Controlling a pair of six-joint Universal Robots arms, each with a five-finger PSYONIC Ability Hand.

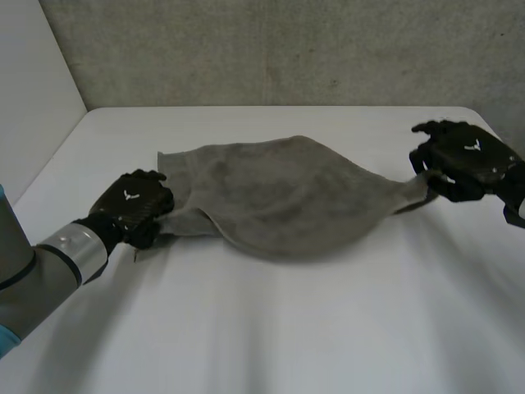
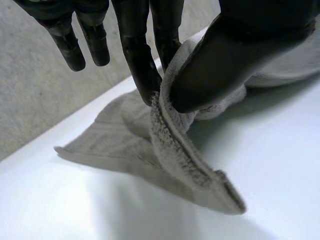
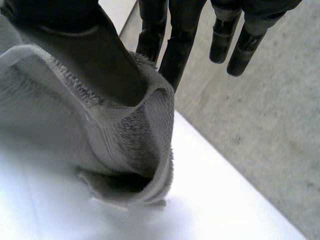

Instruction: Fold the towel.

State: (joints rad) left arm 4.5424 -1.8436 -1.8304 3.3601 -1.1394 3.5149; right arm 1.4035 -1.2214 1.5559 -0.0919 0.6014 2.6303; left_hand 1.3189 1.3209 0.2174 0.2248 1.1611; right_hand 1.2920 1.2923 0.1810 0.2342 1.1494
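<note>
Item: grey towel [image 1: 287, 193]. It is lying across the middle of the white table [image 1: 271, 328], stretching from near the left edge toward the far right corner. Its middle is sagging onto the surface, and its far-left corner is lying flat.

Item: left hand [image 1: 131, 205]. You are holding it near the table's left edge, thumb and fingers pinching the towel's near-left hem. A short tail of cloth is hanging loose below the pinch.

Item: right hand [image 1: 463, 160]. You are holding it near the table's right edge, clamping the towel's right end between thumb and fingers. The cloth is bunching there into a narrow neck.

Handling note, as a judgement: you are probably setting up the first fold with both ends gripped. Be raising both hands evenly and keeping the span taut so the belly clears the table. Be watching the free far-left corner, since it may be dragging or curling under. The bunched right end may be hiding its true corner, so be checking alignment before laying the fold down.
</note>
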